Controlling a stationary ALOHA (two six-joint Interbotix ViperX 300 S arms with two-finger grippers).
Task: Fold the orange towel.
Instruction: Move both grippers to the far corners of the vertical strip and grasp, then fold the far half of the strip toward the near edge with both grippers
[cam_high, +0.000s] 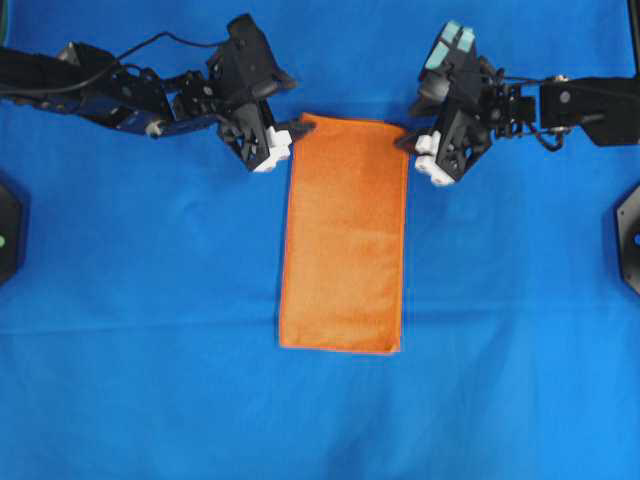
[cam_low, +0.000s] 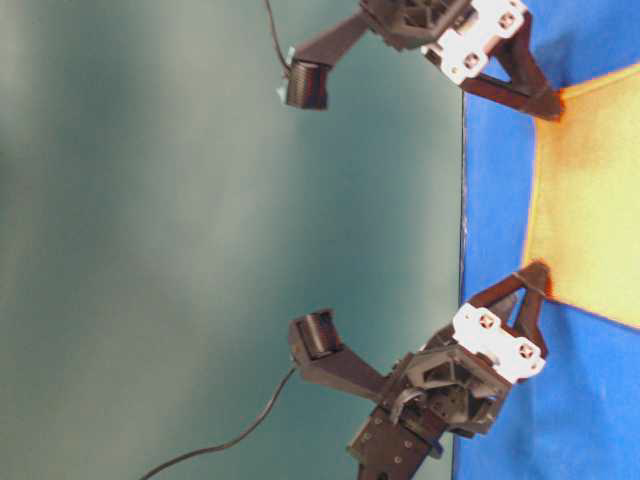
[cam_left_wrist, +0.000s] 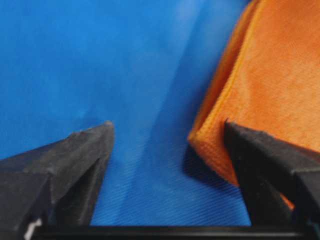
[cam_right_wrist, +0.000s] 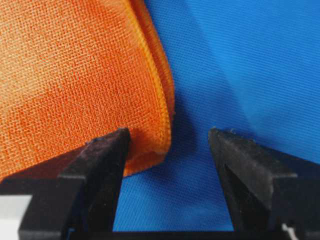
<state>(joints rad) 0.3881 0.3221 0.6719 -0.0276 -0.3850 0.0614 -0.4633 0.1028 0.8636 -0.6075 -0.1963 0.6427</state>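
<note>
End effectors (cam_right_wrist: 167, 145) (cam_left_wrist: 167, 135) agape, straddling orange towel (cam_high: 345, 240) corners.

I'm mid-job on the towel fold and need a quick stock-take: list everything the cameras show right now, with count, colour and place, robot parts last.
orange towel: one, bright orange, lying flat as a tall narrow rectangle in the middle of the blue cloth, already doubled over with layered edges showing at its top corners.
blue cloth: one, blue, spread under the towel and covering the whole work surface.
left gripper: one, black with white parts, at the towel's top left corner; jaws open, one finger over the corner, the other on the blue cloth beside it.
right gripper: one, black with white parts, at the towel's top right corner; jaws open, straddling the corner edge.
black mounts: two, partly visible at the left and right edges of the overhead view.
</note>
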